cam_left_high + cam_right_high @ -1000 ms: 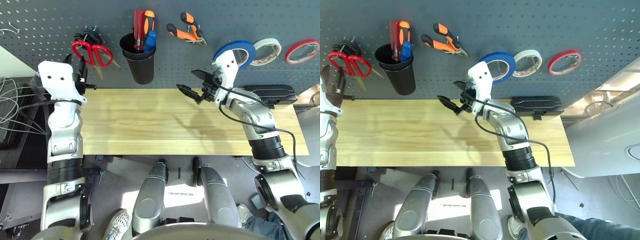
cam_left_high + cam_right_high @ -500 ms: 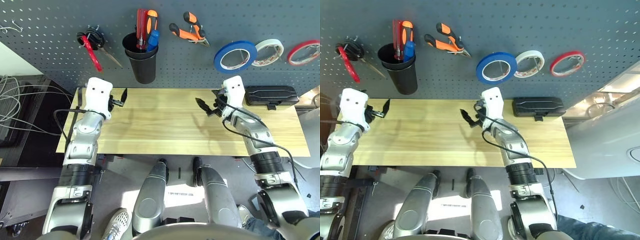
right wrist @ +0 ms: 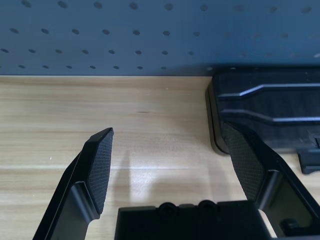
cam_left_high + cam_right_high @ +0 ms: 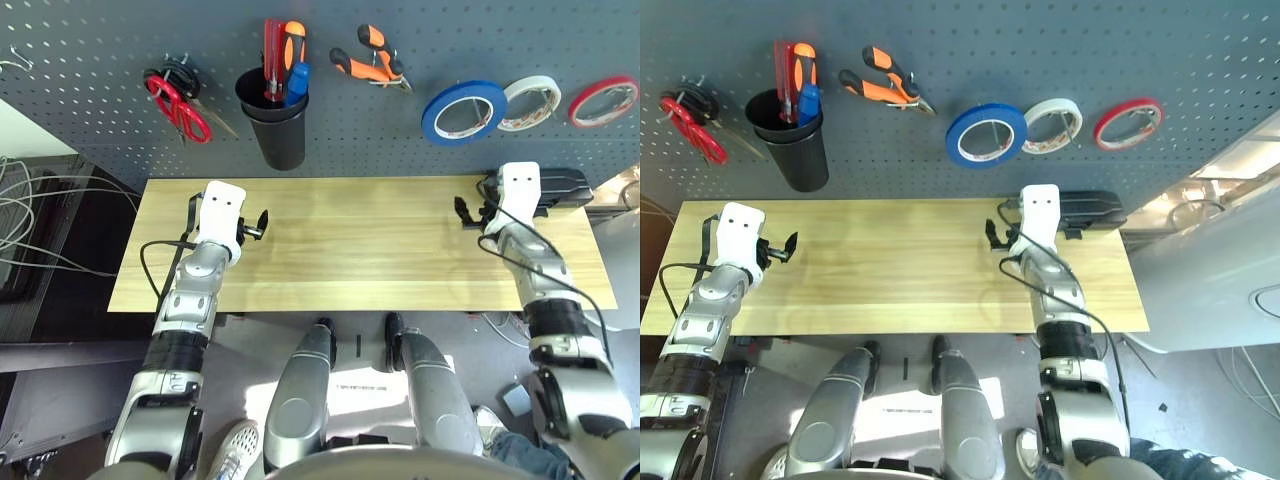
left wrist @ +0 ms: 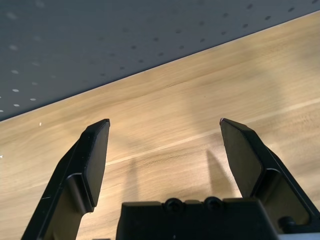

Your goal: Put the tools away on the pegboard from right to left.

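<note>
All four tools hang on the dark pegboard (image 4: 90, 40). The red-handled scissors (image 4: 178, 103) are on a hook at the left. The blue-handled screwdriver (image 4: 297, 82) stands in the black cup (image 4: 277, 125). The orange-and-black pliers (image 4: 372, 62) hang right of the cup, and the blue tape ring (image 4: 463, 111) hangs further right. My left gripper (image 4: 258, 222) is low over the wooden table's left part, open and empty (image 5: 162, 121). My right gripper (image 4: 468, 213) is over the table's right part, open and empty (image 3: 167, 131), just left of a black case.
The black case (image 4: 560, 188) lies at the table's back right, close to my right gripper's finger (image 3: 245, 160). White tape (image 4: 531, 101) and red tape (image 4: 603, 101) hang right of the blue ring. Black-handled scissors (image 4: 180, 72) hang behind the red ones. The wooden tabletop (image 4: 350, 250) lies bare between my arms.
My left arm has drawn back from the pegboard to the table, leaving the red scissors on their hook. My right gripper has moved right and down toward the black case.
</note>
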`<state>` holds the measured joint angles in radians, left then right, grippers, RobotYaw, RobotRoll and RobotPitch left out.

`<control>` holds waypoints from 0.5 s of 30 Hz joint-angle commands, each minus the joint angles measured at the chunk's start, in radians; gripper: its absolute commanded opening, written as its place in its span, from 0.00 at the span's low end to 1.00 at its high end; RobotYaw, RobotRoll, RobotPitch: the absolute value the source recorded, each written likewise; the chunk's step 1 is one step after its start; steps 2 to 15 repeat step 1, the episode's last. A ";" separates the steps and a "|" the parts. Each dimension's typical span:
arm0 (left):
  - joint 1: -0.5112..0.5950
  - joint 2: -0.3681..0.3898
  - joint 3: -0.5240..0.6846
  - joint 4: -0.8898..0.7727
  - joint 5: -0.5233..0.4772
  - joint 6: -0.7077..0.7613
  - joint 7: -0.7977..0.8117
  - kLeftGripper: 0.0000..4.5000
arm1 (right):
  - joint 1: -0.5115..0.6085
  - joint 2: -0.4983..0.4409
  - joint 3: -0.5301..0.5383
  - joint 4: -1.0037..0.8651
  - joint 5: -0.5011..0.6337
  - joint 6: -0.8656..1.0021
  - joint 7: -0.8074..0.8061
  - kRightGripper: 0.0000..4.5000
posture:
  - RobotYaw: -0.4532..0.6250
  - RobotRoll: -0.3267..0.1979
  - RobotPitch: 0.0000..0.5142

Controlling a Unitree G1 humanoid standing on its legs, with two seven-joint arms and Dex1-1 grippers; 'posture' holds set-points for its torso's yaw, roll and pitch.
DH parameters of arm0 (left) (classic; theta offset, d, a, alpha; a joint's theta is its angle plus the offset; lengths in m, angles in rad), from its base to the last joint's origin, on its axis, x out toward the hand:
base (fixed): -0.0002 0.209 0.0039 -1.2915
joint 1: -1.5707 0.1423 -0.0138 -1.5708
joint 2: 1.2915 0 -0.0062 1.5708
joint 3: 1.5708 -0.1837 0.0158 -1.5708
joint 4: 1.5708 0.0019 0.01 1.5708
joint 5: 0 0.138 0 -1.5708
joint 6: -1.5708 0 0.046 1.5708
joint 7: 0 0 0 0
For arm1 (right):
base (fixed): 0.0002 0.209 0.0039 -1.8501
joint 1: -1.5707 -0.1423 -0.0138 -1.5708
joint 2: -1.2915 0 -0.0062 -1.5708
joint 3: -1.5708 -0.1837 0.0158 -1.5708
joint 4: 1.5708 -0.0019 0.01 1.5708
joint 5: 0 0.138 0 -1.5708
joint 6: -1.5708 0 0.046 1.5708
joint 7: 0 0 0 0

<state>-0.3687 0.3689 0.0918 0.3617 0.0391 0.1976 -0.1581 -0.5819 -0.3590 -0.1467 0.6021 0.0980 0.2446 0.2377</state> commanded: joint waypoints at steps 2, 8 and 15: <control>0.014 -0.004 -0.002 0.044 0.013 0.018 0.019 1.00 | 0.002 -0.021 0.006 0.077 -0.011 -0.033 0.035 1.00 | 0.49 0.62 0.73; 0.014 -0.004 -0.002 0.044 0.013 0.018 0.019 1.00 | 0.002 -0.021 0.006 0.077 -0.011 -0.033 0.035 1.00 | 0.49 0.62 0.73; 0.014 -0.004 -0.002 0.044 0.013 0.018 0.019 1.00 | 0.002 -0.021 0.006 0.077 -0.011 -0.033 0.035 1.00 | 0.49 0.62 0.73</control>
